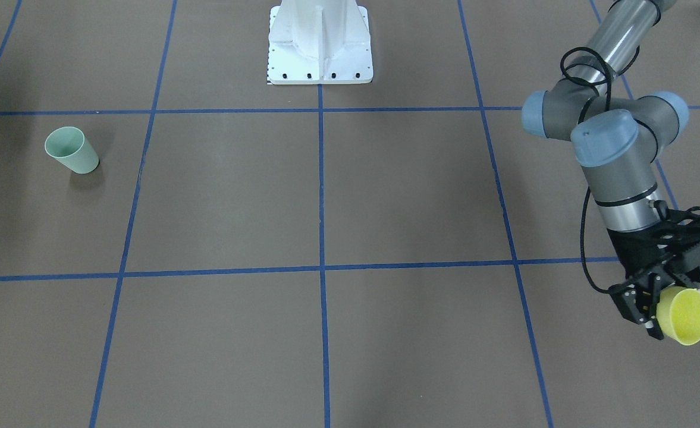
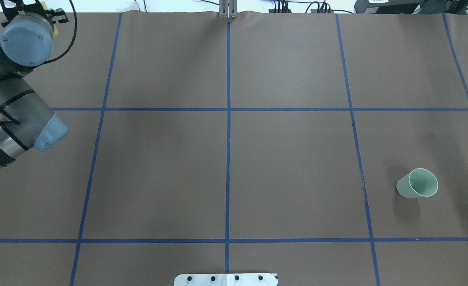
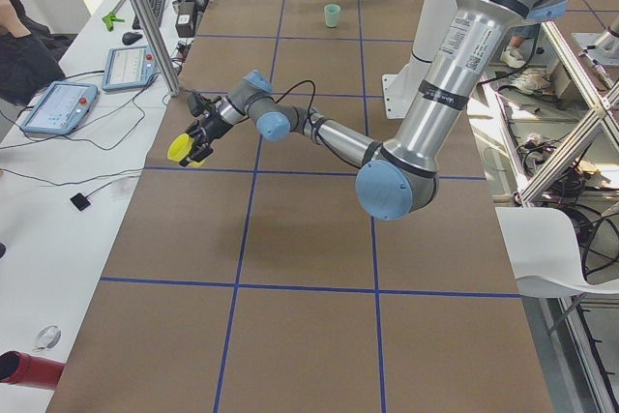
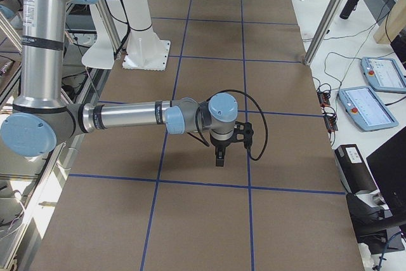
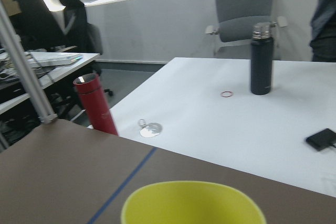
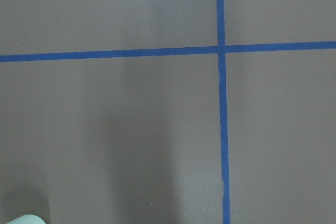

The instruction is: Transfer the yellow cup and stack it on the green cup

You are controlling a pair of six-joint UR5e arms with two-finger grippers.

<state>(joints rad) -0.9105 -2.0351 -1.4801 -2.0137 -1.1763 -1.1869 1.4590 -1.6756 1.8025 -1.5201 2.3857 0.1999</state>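
Note:
My left gripper point(image 1: 660, 300) is shut on the yellow cup point(image 1: 686, 318) and holds it tilted above the table, near the far edge on my left side. The cup also shows in the exterior left view point(image 3: 180, 149), and its rim fills the bottom of the left wrist view point(image 5: 194, 203). The pale green cup point(image 1: 73, 150) stands upright on the table far to my right, also in the overhead view point(image 2: 416, 183). A sliver of it shows in the right wrist view point(image 6: 21, 220). My right gripper point(image 4: 219, 157) hangs over the table; it is open.
The white robot base point(image 1: 320, 41) stands at the near middle edge. Blue tape lines cross the brown table. Beyond the far edge is a white desk with a red bottle point(image 5: 95, 103), a black bottle point(image 5: 261, 59) and tablets point(image 3: 58, 103). A metal post point(image 3: 145, 16) stands nearby.

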